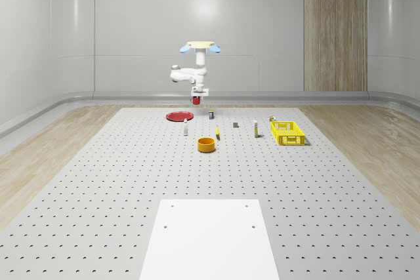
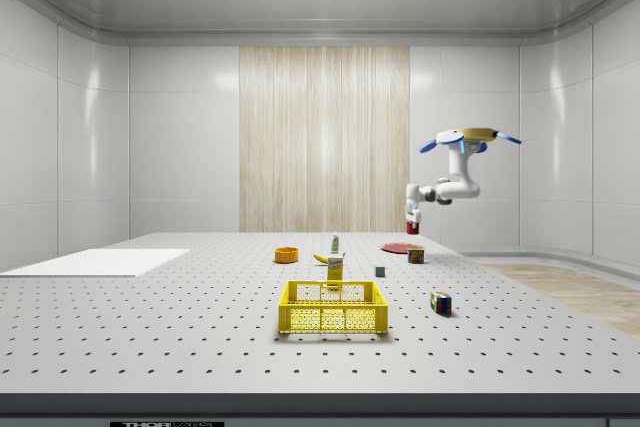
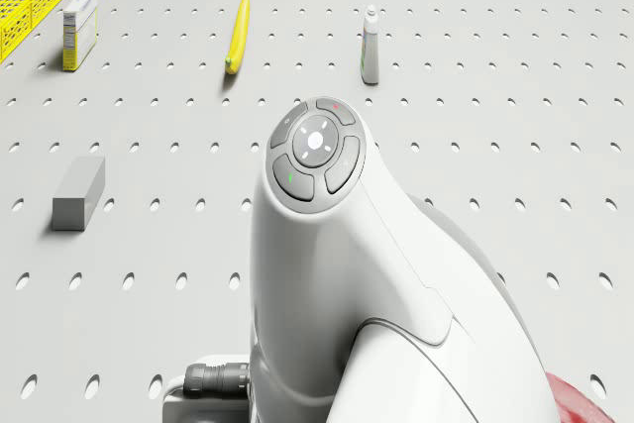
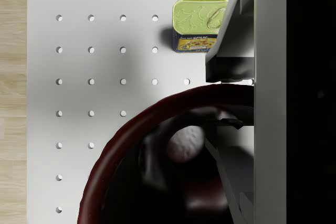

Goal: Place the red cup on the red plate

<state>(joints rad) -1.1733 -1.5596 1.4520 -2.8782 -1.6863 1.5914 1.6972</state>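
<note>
Left on the counter (image 1: 98, 181) lies the flat red plate (image 1: 178, 116); just right of it the hovering drone (image 1: 201, 47) hangs its tool (image 1: 195, 100), clenched on the glossy red cup (image 1: 195, 101), airborne. Risks: off-centre release, cup tipping or rolling off the rim toward the spam tin (image 4: 198, 24).

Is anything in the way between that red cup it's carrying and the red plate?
Nothing visible. The red cup hangs in the jaws, in the air above the table, beside the red plate. The closest thing, a Spam can, stands off to the side.
</note>
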